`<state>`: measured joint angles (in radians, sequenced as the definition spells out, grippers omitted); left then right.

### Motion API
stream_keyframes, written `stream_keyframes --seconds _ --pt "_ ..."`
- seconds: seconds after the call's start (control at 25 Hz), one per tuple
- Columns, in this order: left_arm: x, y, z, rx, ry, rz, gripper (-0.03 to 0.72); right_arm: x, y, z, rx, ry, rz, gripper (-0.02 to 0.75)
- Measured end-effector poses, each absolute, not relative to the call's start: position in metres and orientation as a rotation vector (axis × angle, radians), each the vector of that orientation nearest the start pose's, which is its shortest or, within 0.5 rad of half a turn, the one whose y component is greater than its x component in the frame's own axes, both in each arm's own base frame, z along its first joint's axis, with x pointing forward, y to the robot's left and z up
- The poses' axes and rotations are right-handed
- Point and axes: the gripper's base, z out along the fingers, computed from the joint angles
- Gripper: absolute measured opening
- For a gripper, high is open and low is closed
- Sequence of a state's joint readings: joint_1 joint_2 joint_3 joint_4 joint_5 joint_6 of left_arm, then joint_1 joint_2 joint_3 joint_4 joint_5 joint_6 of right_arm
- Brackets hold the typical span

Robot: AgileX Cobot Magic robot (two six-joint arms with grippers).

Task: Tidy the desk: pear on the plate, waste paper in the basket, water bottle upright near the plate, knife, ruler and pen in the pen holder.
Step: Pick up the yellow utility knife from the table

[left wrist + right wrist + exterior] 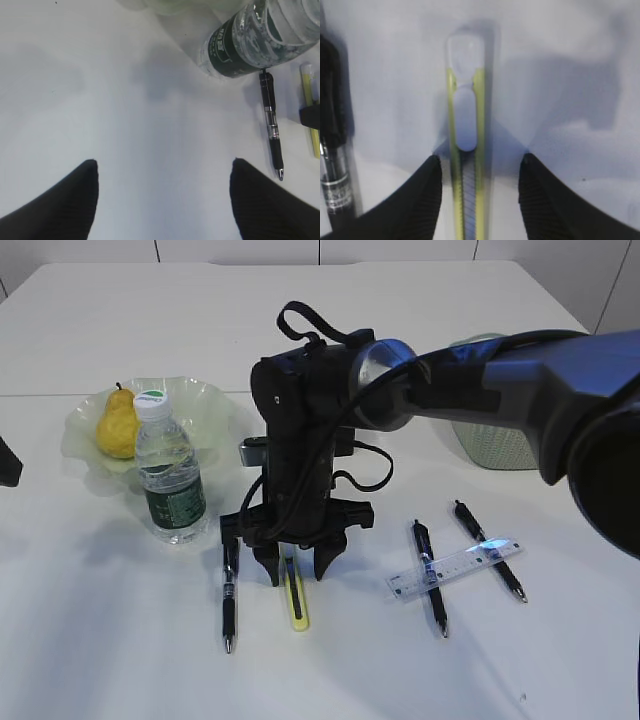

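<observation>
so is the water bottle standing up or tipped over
Upright: the water bottle stands on its base, white cap on top, on the desk just in front of the plate.

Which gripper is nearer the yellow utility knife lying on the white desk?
Right. The right gripper straddles the yellow utility knife, fingers either side. The left gripper hovers over bare desk, knife at its view's edge.

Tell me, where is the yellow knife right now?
The yellow utility knife lies flat on the desk in the front middle of the exterior view, between the right end effector's open fingers, beside a black pen.
</observation>
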<state>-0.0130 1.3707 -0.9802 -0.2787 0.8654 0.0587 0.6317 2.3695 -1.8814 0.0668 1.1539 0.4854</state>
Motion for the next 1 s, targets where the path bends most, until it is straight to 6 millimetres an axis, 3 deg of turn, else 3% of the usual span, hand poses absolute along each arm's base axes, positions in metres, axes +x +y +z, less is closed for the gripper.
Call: stream_keyframes --seconds 0.4,0.76,1.0 --pt "0.264 -0.022 0.272 -0.091 2.715 -0.327 0.582 0.375 0.283 0.123 -0.198 3.169 0.107 0.141" --pt "0.264 -0.022 0.272 -0.091 2.712 -0.326 0.582 0.375 0.283 0.126 -0.293 3.159 0.119 0.106" --pt "0.264 -0.022 0.273 -0.091 2.710 -0.326 0.582 0.375 0.277 0.155 -0.399 3.080 0.072 0.105"
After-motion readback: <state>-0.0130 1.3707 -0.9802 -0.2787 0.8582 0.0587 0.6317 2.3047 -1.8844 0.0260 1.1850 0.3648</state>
